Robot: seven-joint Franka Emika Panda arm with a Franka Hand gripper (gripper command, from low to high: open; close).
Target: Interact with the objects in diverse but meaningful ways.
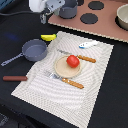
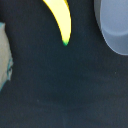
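Note:
My gripper (image 1: 44, 17) hangs at the back on the exterior view's left, above and apart from the yellow banana (image 1: 48, 37). Its fingers are open. The grey long-handled frying pan (image 1: 34, 50) sits beside the banana on the dark table. The red tomato (image 1: 73, 61) rests on a tan plate (image 1: 64, 71). The white fish-shaped piece (image 1: 88, 44) lies on the striped mat (image 1: 55, 95). The wrist view shows the banana's tip (image 2: 62, 20), the pan's rim (image 2: 114, 27) and a gripper finger at the left edge.
A brown-handled knife (image 1: 82, 58) and a fork (image 1: 67, 81) flank the plate. A reddish-brown stick (image 1: 15, 78) lies off the mat. A toy stove (image 1: 100, 22) with black burners, a grey pot (image 1: 67, 10) and a bowl (image 1: 122, 17) stand at the back.

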